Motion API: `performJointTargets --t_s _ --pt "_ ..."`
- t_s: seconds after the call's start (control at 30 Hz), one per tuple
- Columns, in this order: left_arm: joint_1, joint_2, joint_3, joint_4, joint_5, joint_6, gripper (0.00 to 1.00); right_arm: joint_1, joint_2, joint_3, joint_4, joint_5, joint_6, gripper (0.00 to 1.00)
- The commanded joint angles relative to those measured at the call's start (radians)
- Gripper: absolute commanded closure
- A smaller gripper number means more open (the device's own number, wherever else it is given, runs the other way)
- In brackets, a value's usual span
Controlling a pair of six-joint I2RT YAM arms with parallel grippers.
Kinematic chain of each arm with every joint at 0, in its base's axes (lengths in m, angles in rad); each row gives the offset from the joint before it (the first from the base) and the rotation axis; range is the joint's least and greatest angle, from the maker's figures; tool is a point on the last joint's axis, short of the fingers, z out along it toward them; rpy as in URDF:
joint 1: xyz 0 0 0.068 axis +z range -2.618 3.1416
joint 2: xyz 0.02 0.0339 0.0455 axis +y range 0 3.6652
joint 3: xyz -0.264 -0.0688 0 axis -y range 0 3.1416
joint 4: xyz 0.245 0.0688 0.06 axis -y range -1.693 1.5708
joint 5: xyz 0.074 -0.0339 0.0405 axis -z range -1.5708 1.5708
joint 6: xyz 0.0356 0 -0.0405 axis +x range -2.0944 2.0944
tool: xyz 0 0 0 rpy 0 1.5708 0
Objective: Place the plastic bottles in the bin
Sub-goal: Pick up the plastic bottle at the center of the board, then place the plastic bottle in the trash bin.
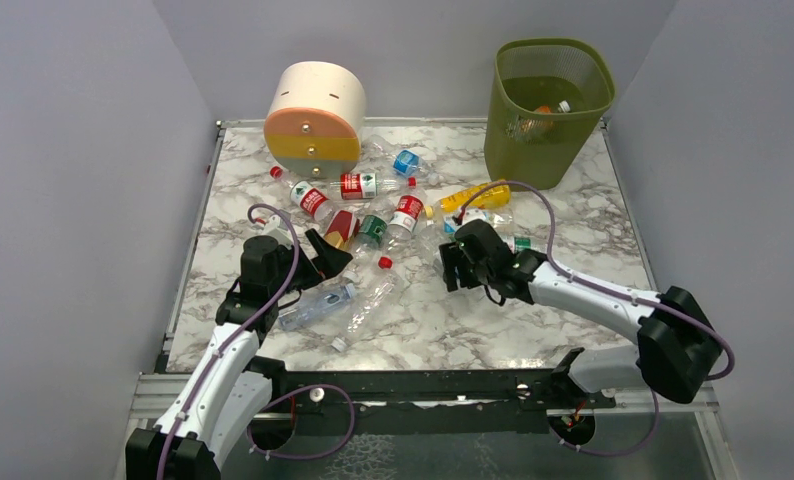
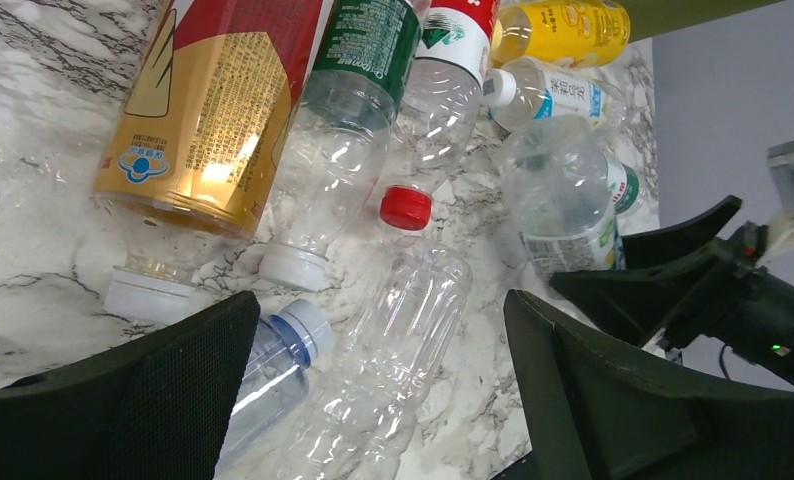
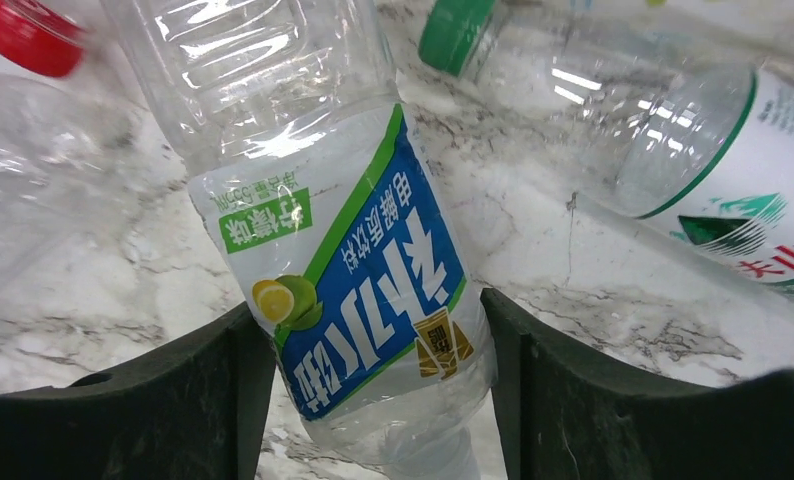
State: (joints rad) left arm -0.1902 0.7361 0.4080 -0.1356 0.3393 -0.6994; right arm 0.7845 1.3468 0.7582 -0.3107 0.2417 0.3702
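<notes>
Several plastic bottles [image 1: 373, 210] lie scattered in the middle of the marble table. The olive-green bin [image 1: 548, 150] stands at the back right with an orange bottle [image 1: 538, 118] inside. My right gripper [image 1: 451, 268] [image 3: 378, 310] is shut on a clear bottle with a blue and green label [image 3: 363, 270], both pads against its sides. My left gripper [image 1: 335, 255] [image 2: 381, 310] hangs open over a clear white-capped bottle [image 2: 413, 300] and a bluish white-capped bottle [image 2: 273, 370], touching neither.
A cream, orange and yellow round drawer box [image 1: 315, 115] stands at the back left, just behind the bottles. A yellow bottle [image 1: 473, 197] lies between the right gripper and the bin. A green-capped bottle [image 3: 673, 140] lies just beyond the held one.
</notes>
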Motion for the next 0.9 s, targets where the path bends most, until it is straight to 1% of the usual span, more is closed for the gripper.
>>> performJointTargets --t_s 0.0,0.23,0.4,0.63,0.73,0.87 --pt "-0.005 0.004 -0.012 0.036 -0.008 -0.007 0.01 0.006 -0.071 0.082 -0.035 -0.008 -0.008 0.29" --pt "-0.005 0.000 -0.008 0.035 -0.006 -0.007 0.01 0.004 -0.063 0.188 -0.055 0.055 -0.061 0.27" --pt "-0.006 -0.007 -0.008 0.031 -0.005 -0.009 0.01 -0.039 -0.037 0.270 -0.043 0.058 -0.100 0.26" --pt "-0.006 -0.020 0.000 0.017 -0.006 -0.007 0.01 -0.204 0.021 0.433 -0.016 -0.035 -0.150 0.26" --pt "-0.006 -0.025 -0.004 0.014 -0.005 -0.008 0.01 -0.284 0.061 0.546 -0.012 -0.057 -0.168 0.26" --pt "-0.007 -0.022 -0.008 0.018 -0.004 -0.012 0.01 -0.404 0.123 0.708 -0.006 -0.103 -0.152 0.26"
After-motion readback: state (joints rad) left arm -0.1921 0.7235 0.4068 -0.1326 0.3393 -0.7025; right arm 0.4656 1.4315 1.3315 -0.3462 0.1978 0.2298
